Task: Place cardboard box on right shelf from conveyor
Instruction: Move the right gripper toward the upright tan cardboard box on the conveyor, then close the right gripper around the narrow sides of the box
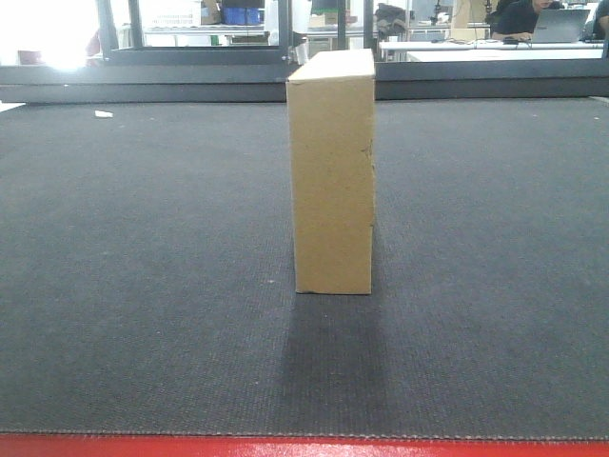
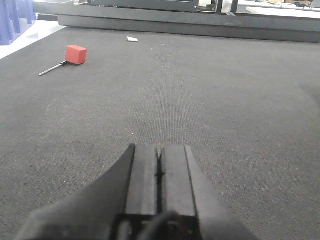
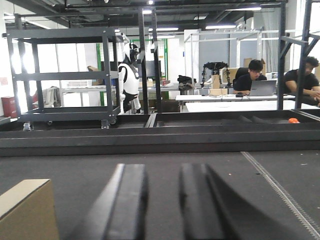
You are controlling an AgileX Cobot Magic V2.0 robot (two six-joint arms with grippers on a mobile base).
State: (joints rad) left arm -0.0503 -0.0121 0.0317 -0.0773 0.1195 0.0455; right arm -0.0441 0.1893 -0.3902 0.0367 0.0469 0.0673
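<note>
Conveyor (image 1: pixel 143 286) check first: the cardboard box (image 1: pixel 331 171) stands on end, roughly midway btw the belt's left and right edges, and nearer the red front edge than the far edge. We see its slim face head-on, w/ a small nick (image 1: pixel 369 152) on the right-hand edge. Standing tall like this, it turns its two broad sides out to left and right. We reckon that suits a two-arm squeeze far better than lying flat would.

Left claw (image 2: pixel 159 165): fingers pressed together, nothing btw them, low over bare belt. The box isn't in that view at all, so this arm is well apart from it. Closed fingers make a flat paddle, prob. meant for pushing on a broad side, not pinching.

Right claw (image 3: pixel 161 175): fingers parted w/ a clear gap, empty. A box corner shows at the bottom left of its view, so the box sits to that claw's left, near but not touching. We can't tell whether the gap would take the slim side.

Over by the belt's far-left corner we've got a red block (image 2: pixel 76 54) w/ a thin rod (image 2: pixel 52 69) and a white scrap (image 2: pixel 132 38), all well clear of the action.

Right shelf? Not in any view, so no read on the drop spot. Our call: nothing gripped yet, pickup not begun. Main risk is a tall, slim box tipping if only one side gets nudged.
</note>
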